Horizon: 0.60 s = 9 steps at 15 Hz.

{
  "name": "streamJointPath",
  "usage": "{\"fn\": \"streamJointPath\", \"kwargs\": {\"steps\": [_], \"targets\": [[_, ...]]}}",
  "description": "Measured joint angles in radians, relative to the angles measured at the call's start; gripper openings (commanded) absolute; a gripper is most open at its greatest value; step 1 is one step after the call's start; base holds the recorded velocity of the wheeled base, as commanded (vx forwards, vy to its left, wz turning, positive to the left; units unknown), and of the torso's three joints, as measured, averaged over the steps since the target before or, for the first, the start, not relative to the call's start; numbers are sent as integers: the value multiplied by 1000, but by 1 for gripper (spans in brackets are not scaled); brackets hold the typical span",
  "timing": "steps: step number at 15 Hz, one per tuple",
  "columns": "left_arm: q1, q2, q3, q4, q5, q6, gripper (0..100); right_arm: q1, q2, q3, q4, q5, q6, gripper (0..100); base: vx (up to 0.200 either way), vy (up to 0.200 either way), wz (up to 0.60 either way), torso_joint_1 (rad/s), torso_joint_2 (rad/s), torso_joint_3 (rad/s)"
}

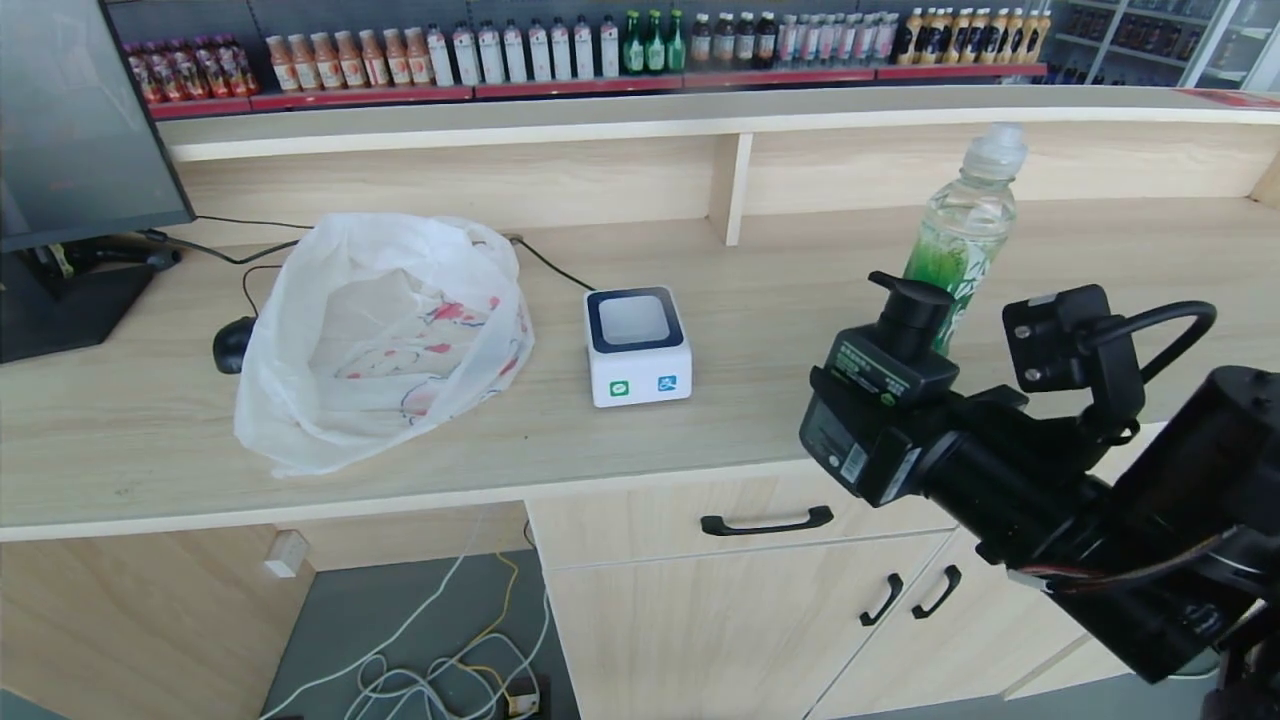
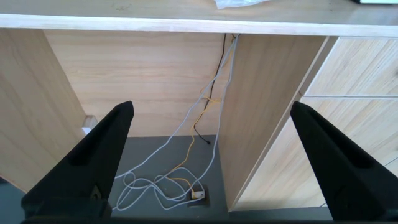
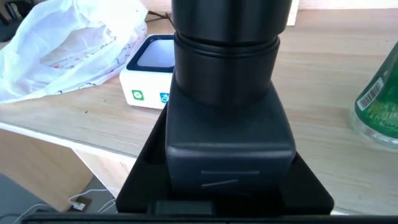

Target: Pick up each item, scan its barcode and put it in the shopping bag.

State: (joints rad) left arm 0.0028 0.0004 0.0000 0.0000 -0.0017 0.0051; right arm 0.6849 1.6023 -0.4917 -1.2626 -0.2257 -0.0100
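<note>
Head camera: high, looks down over counter. Left wrist: low, faces cables beneath counter. Right wrist: close above counter; shares bag, scanner with head.

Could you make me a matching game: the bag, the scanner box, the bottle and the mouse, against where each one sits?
1 shopping bag; 2 scanner; 3 bottle; 4 mouse.
A farthest right, upright. B between bag and bottle. C farthest left. D between mouse and scanner.
Pairs: 1-D, 2-B, 3-A, 4-C.
</note>
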Motion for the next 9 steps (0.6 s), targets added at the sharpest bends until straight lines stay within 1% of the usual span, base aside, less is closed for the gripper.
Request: {"fn": "streamJointPath", "kwargs": {"steps": [6,9], "targets": [[0,0,0,0,0,0,100,54,-64,79,0,0,-2,0,0,0,0,0,0,0],[0,0,0,0,0,0,100,108,-84,111,1,1,-5,0,0,0,0,0,0,0]]}}
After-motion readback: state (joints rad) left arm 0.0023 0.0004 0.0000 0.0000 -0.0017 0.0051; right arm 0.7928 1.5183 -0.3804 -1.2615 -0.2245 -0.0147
